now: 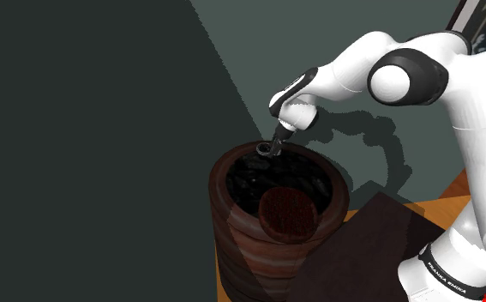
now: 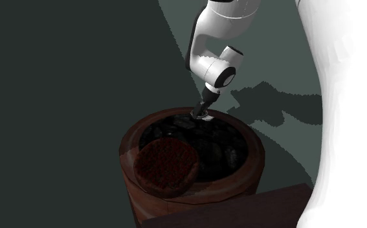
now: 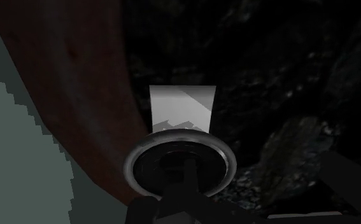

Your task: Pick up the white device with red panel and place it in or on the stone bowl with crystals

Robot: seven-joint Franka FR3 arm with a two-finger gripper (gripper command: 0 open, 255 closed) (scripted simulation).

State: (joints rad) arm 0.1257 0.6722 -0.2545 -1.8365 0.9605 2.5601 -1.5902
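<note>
Grey-green surface (image 1: 335, 51), mostly in deep shadow with one paler lit patch, spreads behind everything we see. Across it the white arm (image 1: 404, 81) with dark joints reaches from the shoulder view's right, up and to the left, then bends down over a large reddish-brown bowl (image 1: 232, 249) with a ridged outer wall. We find the bowl heaped with dark, nearly black stones (image 2: 221, 152). A round dark red disc (image 2: 167, 167) leans at the rim nearest the cameras. Over the far rim hangs the black tool (image 2: 203, 115), and we see it pinching a small white-grey device (image 3: 182, 107) at its tip. In the wrist view the device is a pale block just inside the bowl's wall, above the stones, with a shiny grey ring (image 3: 180, 134) between it and the tool
</note>
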